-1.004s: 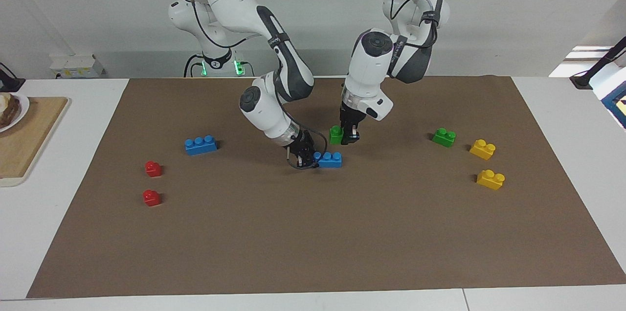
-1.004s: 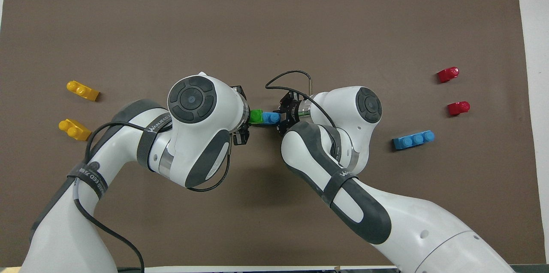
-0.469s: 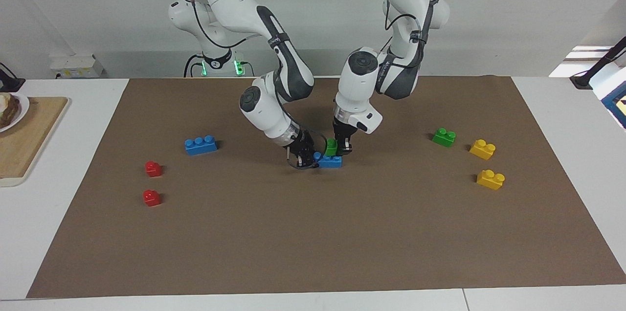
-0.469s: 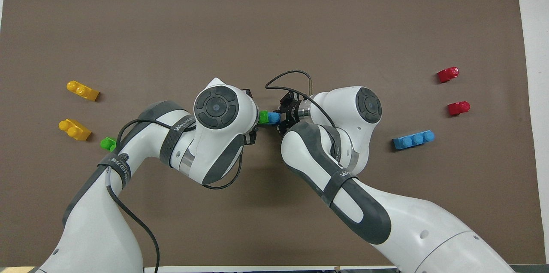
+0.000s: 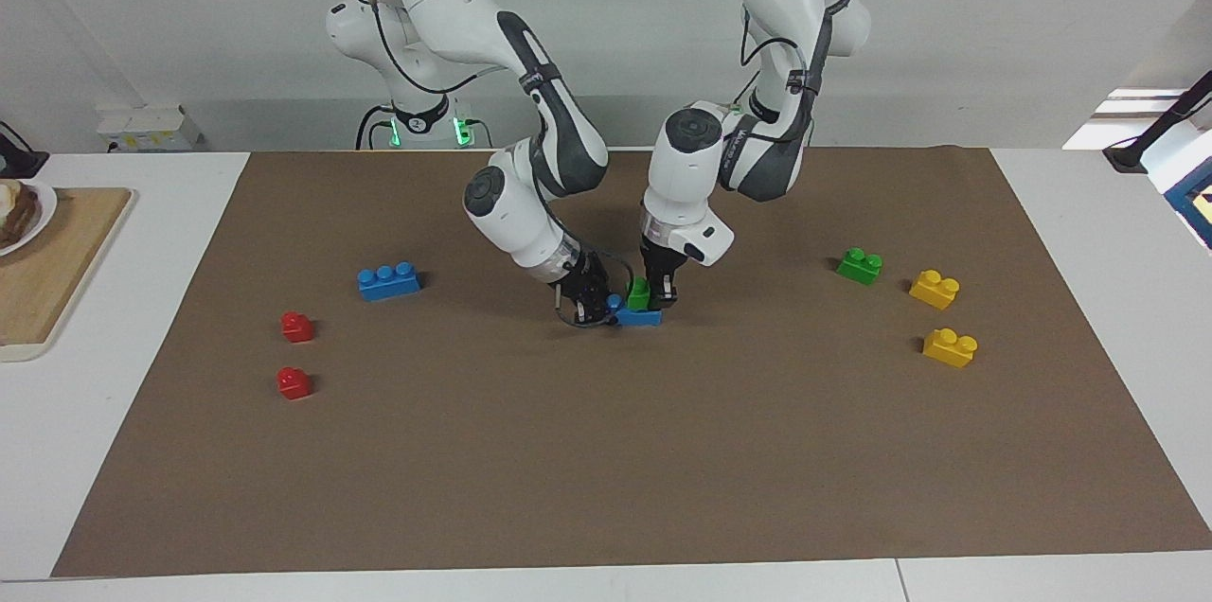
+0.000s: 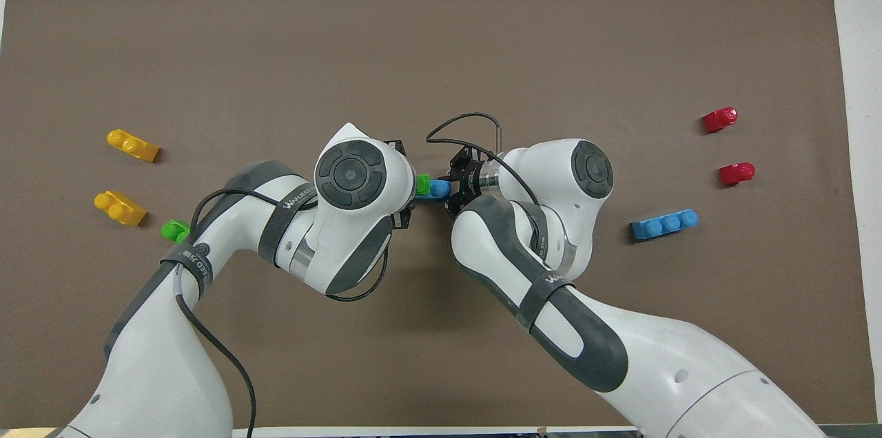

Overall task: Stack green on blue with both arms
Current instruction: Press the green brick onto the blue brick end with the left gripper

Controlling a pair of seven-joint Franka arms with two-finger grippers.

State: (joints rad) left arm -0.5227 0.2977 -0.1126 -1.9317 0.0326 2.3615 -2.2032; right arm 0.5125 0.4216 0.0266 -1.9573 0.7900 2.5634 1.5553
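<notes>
A green brick (image 5: 640, 292) rests on top of a blue brick (image 5: 636, 317) on the brown mat (image 5: 606, 451), mid-table. It covers the blue brick's studs toward the left arm's end, and one blue stud still shows. My left gripper (image 5: 655, 295) comes down from above and is shut on the green brick (image 6: 422, 184). My right gripper (image 5: 595, 307) reaches in low from the side and is shut on the end of the blue brick (image 6: 437, 189) that lies toward the right arm. In the overhead view the left wrist hides the left gripper's fingers.
A second blue brick (image 5: 388, 280) and two red bricks (image 5: 296, 326) lie toward the right arm's end. A second green brick (image 5: 860, 265) and two yellow bricks (image 5: 934, 289) lie toward the left arm's end. A wooden board (image 5: 47, 271) sits off the mat.
My left gripper has carried the green brick sideways and down, from beside and above the blue brick onto its top. The right gripper and the blue brick stayed put.
</notes>
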